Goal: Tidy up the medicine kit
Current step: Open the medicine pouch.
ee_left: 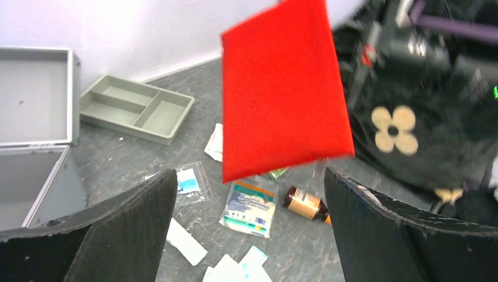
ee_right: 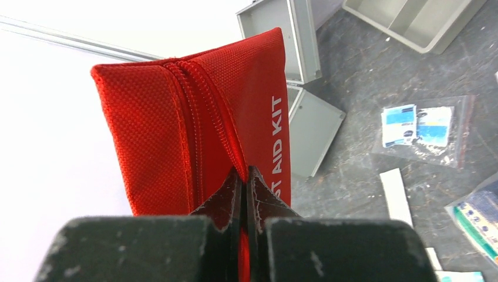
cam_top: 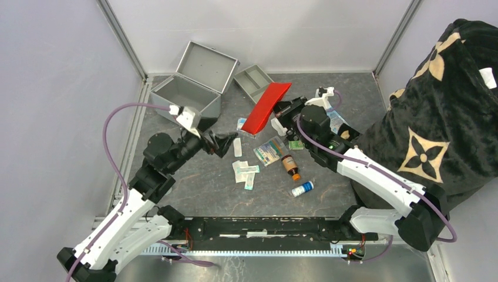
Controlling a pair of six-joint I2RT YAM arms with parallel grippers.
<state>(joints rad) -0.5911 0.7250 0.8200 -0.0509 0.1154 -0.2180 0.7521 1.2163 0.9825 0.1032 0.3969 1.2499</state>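
One flat red fabric pouch (cam_top: 267,106) hangs pinched in our right hand (ee_right: 244,173), upper centre; our left hand (ee_left: 249,176) stands spread. Next, we judge: pass it from the right hand to the left.

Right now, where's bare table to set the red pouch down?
Bare: the near strip between the base rail and the small white bottle; the back edge right of the divided tray. The medicine kit shows nothing inside. Crowded: the centre, with packets and the brown bottle.
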